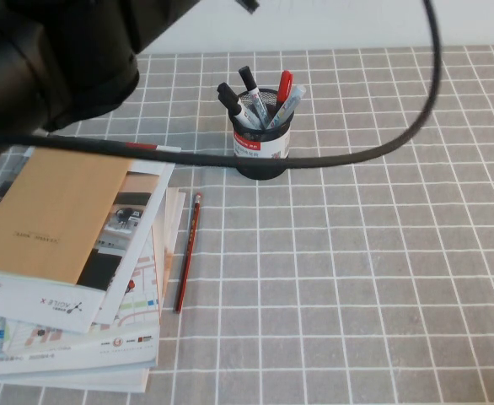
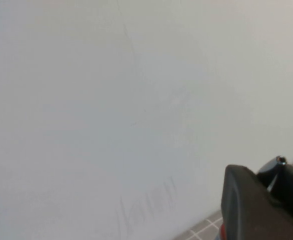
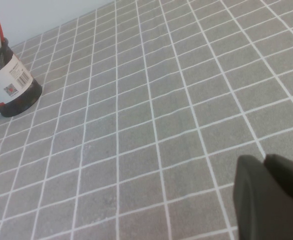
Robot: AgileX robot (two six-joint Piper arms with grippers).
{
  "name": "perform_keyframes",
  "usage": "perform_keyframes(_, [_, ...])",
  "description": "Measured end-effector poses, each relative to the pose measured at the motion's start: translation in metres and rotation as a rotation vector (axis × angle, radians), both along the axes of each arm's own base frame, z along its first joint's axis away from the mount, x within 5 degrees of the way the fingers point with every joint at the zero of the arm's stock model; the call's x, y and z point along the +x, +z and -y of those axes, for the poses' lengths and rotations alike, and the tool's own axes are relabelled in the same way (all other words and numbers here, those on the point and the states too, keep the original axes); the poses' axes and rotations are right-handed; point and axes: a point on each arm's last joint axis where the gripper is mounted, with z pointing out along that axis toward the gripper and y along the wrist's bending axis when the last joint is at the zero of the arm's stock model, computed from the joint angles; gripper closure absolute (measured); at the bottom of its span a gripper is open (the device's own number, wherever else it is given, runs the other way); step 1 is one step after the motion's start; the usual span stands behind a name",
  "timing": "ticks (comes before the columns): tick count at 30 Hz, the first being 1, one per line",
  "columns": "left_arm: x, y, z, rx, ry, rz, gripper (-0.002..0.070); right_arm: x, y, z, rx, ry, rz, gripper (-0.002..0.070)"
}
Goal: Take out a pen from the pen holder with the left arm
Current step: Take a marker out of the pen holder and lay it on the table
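- Grey checked table (image 1: 373, 278) spreads before us, with a pale wall (image 2: 111, 100) behind.
- Left gripper (image 2: 266, 175) sits high, facing that wall; we cannot tell its grip.
- Stacked books (image 1: 61, 253) lie left, with a red pencil (image 1: 188, 251) just beside them.
- Pen holder (image 1: 261, 143) stands farther back, pens (image 1: 264, 101) leaning inside.
- Right gripper (image 3: 265, 165) hangs clenched over bare tiles.

Grey white-gridded tablecloth (image 1: 357, 278); plain white wall (image 1: 331, 25) behind.

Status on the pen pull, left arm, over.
Left gripper up, facing the wall. Right gripper shut, low over the table. Pen holder upright, pens inside. Cable crosses the high view at the holder.
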Motion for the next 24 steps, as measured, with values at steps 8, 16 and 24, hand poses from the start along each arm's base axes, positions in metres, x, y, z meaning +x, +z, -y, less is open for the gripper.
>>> perform_keyframes(8, [-0.018,-0.006,0.002,0.300,0.206,0.065,0.0610,0.000,0.000,0.000,0.000,0.000,0.000,0.0689])
perform_keyframes(16, [-0.029,-0.041,0.013,0.660,0.325,0.058,0.0610,0.000,0.000,0.000,0.000,0.000,0.000,0.0689])
perform_keyframes(24, [-0.044,-0.044,0.034,0.588,0.192,0.072,0.0610,0.000,0.000,0.000,0.000,0.000,0.000,0.0689])
